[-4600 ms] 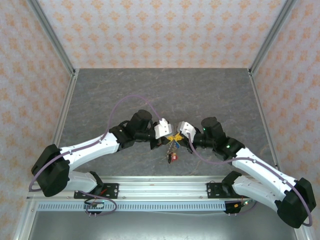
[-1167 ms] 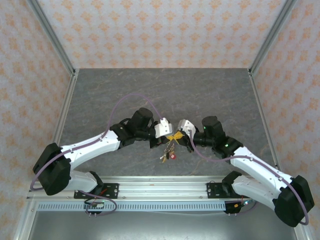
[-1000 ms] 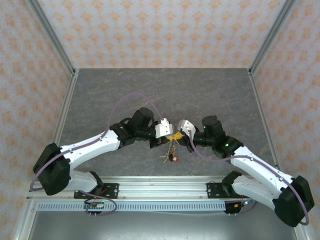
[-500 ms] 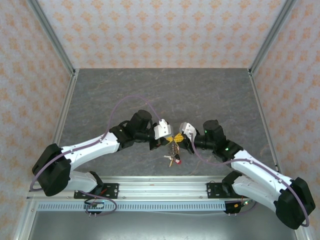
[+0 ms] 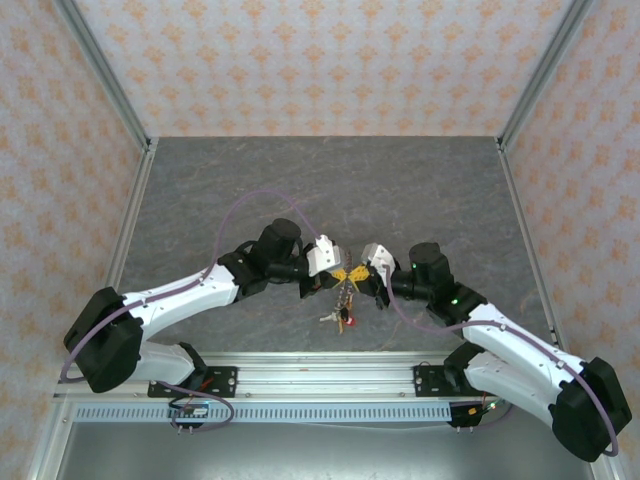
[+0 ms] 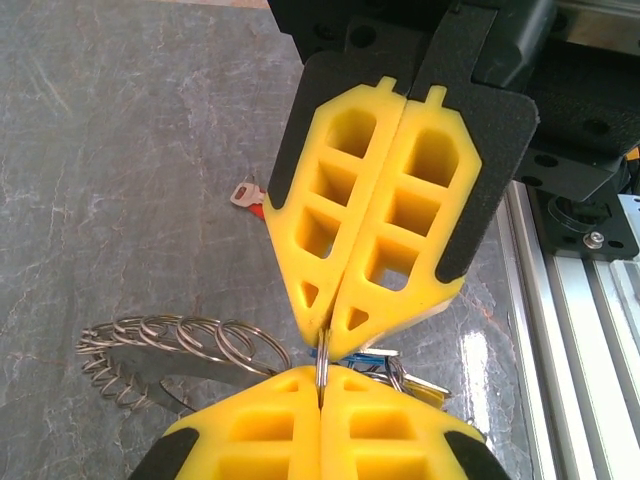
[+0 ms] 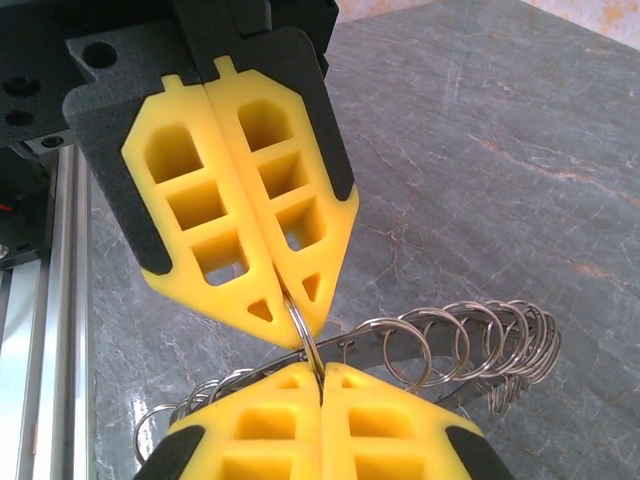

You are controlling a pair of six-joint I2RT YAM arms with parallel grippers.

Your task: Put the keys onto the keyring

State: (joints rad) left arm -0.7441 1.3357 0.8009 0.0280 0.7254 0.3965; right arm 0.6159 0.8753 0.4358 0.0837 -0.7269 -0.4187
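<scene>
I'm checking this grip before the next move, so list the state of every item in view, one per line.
Left fingers: shut, pinching a thin wire loop of the keyring.
Right fingers: shut, tip to tip with the left, on the same loop.
Keyring: held by both, its row of wire loops trailing to one side.
Keys: spread out below the pinch; how they attach is hidden.

A grey, marble-veined tabletop (image 5: 330,180) lies before me, a silver aluminium rail (image 5: 320,368) along its near edge. Cream wall panels printed with orange flowers (image 5: 320,60) enclose three sides.
</scene>
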